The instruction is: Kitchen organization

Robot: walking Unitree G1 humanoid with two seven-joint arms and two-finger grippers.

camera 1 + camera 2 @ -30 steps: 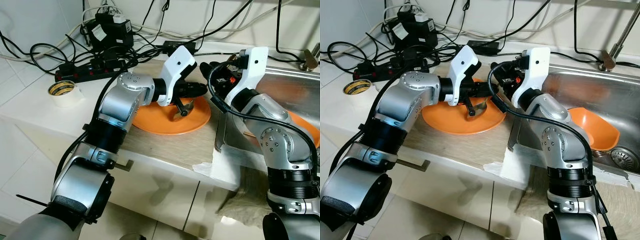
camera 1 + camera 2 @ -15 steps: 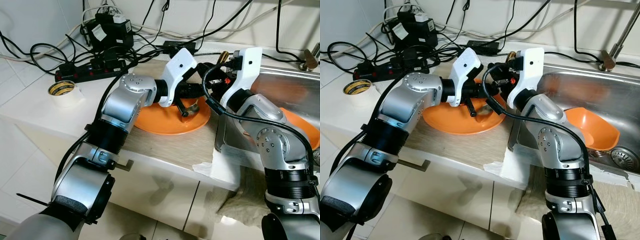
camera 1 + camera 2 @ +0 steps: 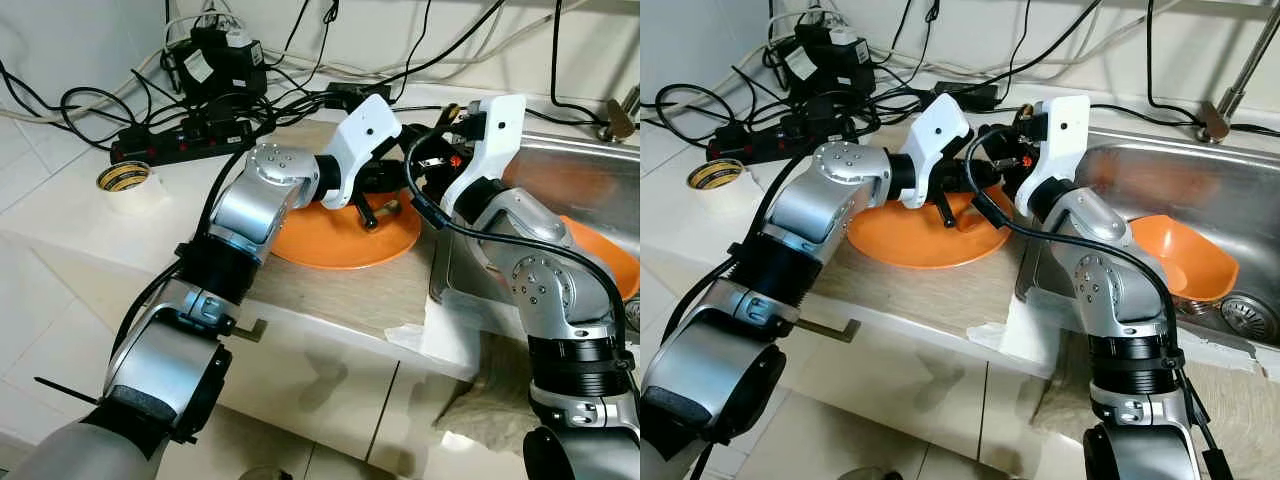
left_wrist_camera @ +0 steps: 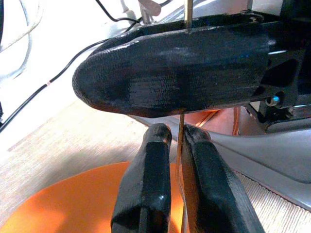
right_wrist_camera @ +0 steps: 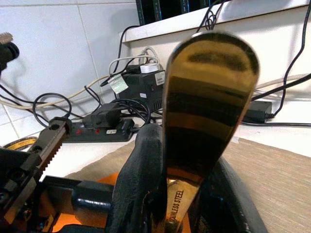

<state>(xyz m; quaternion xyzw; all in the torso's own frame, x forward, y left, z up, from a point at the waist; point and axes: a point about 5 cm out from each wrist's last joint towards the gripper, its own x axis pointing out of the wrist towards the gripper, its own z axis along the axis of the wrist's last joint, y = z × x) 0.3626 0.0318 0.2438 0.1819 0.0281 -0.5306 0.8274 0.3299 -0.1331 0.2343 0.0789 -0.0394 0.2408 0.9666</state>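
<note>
Handover above the round orange plate [image 3: 330, 235]: right gripper [image 5: 187, 184] now pinches the gold steel spoon [image 5: 204, 111]; left gripper [image 4: 172, 194] is slightly open around its handle.

Countertop [image 3: 70, 215]: runs across the frame from left to centre.
- Roll of tape [image 3: 124, 178]: on the counter, left of centre frame, apart from the rest.
- Power strip [image 3: 170, 143]: behind the tape, upper left, amid a tangle of cables [image 3: 250, 100] along the wall.
- Power adapter [image 3: 225, 62]: top of frame, behind the strip.
- Mat [image 3: 340, 285]: on the counter at centre, reaching its front edge.
- Plate [image 3: 330, 240]: on the mat, centre frame.
- Sink [image 3: 1200, 190]: right of the plate, upper right.
- Bowl [image 3: 1185, 255]: inside the sink.
- Faucet [image 3: 1230, 95]: behind the sink, top right.
- Cloth [image 3: 480, 395]: lower right, hanging in front of the counter edge.
</note>
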